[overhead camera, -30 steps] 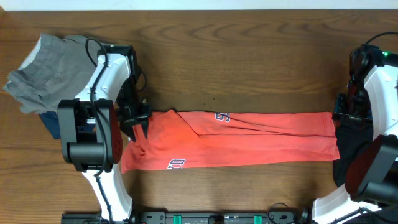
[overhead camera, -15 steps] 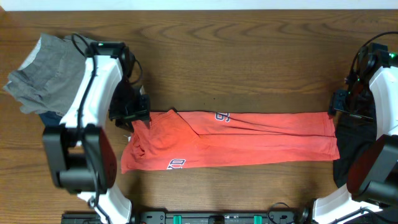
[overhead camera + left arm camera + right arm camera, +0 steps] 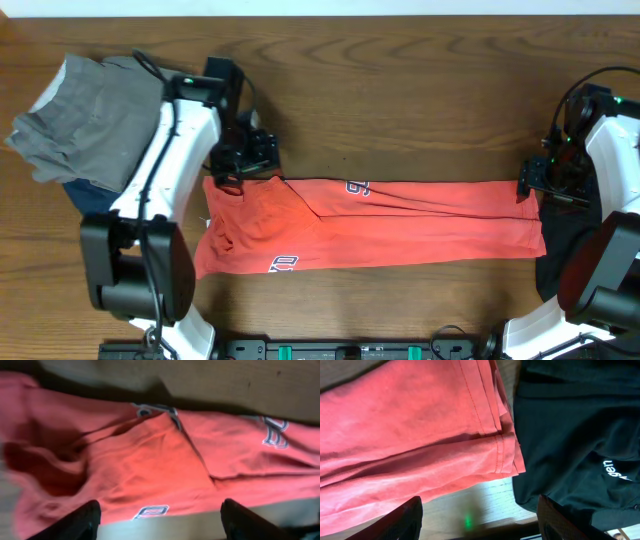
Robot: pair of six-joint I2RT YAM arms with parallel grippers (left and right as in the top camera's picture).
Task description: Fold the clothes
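Coral-red T-shirt [image 3: 400, 225] lies flat on the desk [image 3: 400, 90], folded into one long strip running left to right. White lettering [image 3: 357, 187] shows on its top edge, and a second print sits at its lower left.

Left fingers [image 3: 82, 520] are at the shirt's upper-left corner. They're spread wide with nothing pinched between them, and the wrist view looks down on rumpled red cloth. The tips don't touch the fabric.

Right fingers [image 3: 402, 520] are at the shirt's right end by the top corner. They're also spread wide and hold nothing, with the hemmed edge of the shirt in the gap below them.

Black garment [image 3: 570, 435] with small white print lies just right of the shirt, touching its hemmed end, partly under the right arm in the overhead view.

Grey garment [image 3: 80, 120] is bunched up well left of the shirt's upper-left corner, with a bit of blue cloth [image 3: 85, 195] poking out under it.
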